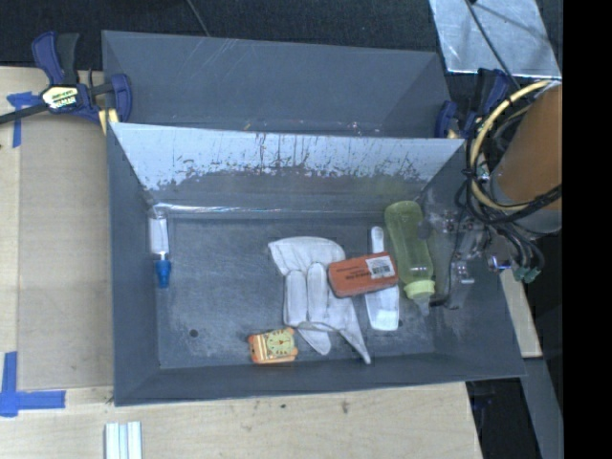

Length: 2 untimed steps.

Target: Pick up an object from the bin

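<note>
— Operator, where is your gripper (pixel 449 283) hanging?

— It is sitting low against the right wall of the bin (pixel 220 285), just beside the pale green bottle (pixel 404 237) that is lying there, cap toward the near side.

— Is it spread or pinching?

— You cannot tell from this camera view. Left of the bottle, an orange labelled box (pixel 361 274) is resting on a white glove (pixel 308 290).

At three o'clock in the view, the arm's wrist wears a rounded orange cover (pixel 543 146) above a grey band. Yellow and black cables (pixel 483 161) loop round its nine o'clock side and run down in a dark bundle, with small blue and green plugs, to the slim grey metal tool (pixel 451 280).
</note>
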Each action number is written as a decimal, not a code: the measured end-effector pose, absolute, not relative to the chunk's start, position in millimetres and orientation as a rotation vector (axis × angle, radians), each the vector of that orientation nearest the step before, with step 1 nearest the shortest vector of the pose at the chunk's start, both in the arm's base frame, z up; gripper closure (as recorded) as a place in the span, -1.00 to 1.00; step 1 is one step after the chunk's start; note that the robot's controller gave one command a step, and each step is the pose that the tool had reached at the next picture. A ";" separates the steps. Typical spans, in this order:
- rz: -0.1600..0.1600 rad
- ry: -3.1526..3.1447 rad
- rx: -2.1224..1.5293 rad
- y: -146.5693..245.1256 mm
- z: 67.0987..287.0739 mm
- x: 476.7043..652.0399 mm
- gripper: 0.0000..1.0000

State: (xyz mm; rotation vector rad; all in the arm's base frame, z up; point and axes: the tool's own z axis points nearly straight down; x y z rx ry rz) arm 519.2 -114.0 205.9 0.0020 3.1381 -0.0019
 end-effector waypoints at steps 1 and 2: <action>-0.004 3.128 0.038 -110.7 167.0 532.6 -1.00; -0.001 3.130 0.261 -85.0 125.4 537.0 -1.00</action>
